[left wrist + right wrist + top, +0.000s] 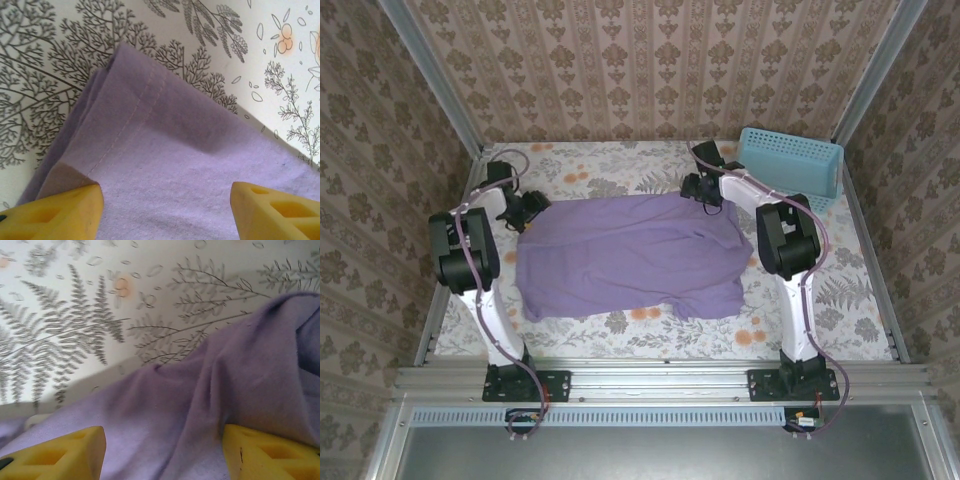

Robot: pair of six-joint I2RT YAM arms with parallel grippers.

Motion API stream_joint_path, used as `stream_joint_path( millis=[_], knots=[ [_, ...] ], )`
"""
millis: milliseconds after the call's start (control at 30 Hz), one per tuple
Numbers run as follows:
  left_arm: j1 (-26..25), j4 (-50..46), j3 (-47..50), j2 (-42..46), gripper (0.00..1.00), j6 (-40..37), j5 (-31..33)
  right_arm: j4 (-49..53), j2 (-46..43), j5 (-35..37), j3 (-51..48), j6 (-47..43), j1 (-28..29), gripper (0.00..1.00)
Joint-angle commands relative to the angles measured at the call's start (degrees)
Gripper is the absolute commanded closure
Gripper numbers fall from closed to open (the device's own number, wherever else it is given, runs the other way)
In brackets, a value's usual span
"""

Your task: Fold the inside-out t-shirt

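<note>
The inside-out t-shirt (630, 255) lies spread as a lavender slab across the middle of the table, folded over on itself. My left gripper (528, 208) hovers at its far left corner, jaws open; in the left wrist view the stitched hem corner (130, 115) lies flat between and beyond the yellow fingers (65, 212), gripper (167, 210) holding nothing. My right gripper (705, 192) is at the shirt's far right edge, open too; the rumpled cloth (210, 400) lies loose under the gripper (165, 455), with yellow fingers (270, 452) apart.
A blue basket (795, 165) stands at the back right corner of the table, just beyond the right arm. The floral tablecloth (820, 300) shows bare on the right and along the near edge. Patterned walls close in on three sides.
</note>
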State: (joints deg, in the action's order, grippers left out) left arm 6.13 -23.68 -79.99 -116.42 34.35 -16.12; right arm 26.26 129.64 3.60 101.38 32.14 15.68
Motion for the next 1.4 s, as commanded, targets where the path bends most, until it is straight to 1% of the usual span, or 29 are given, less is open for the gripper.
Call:
stream_joint_path(
  millis=[0,133,267,467,667,933,1033,1200,1300,1367],
  knots=[
    [2.4,0.3,3.0,-0.6,0.29,1.9,0.5,4.1,1.4,1.2,0.6,4.9,-1.7,0.35],
    [4.7,1.4,5.7,0.2,0.28,3.1,2.0,5.7,0.5,2.4,-2.1,8.0,-2.2,0.35],
    [5.9,2.3,5.5,-0.3,0.28,4.0,1.6,3.1,0.4,1.1,-2.6,8.3,-1.7,0.36],
    [5.9,0.7,0.8,-3.2,0.28,4.8,2.7,8.2,7.1,0.0,7.8,7.4,-1.3,0.40],
    [6.2,-0.4,-4.8,-6.4,0.29,4.8,4.0,10.9,12.6,-0.3,16.7,6.7,-1.4,0.41],
    [6.1,-0.7,-12.8,-10.9,0.28,4.3,3.6,15.5,21.0,-1.5,31.9,5.6,-2.1,0.41],
    [6.1,-2.4,-15.9,-12.6,0.28,3.5,3.4,16.3,22.6,-2.0,35.5,5.2,-2.8,0.41],
    [5.9,-7.2,-20.7,-12.9,0.25,1.9,3.3,17.6,21.5,-2.4,38.4,3.3,-3.6,0.41],
    [5.5,-8.3,-19.6,-8.3,0.21,1.9,5.6,18.4,17.8,-1.6,38.1,0.7,-3.3,0.41],
    [5.4,-8.3,-17.3,-3.6,0.16,2.2,6.8,18.3,13.7,1.7,36.0,-2.2,-2.4,0.39]
  ],
)
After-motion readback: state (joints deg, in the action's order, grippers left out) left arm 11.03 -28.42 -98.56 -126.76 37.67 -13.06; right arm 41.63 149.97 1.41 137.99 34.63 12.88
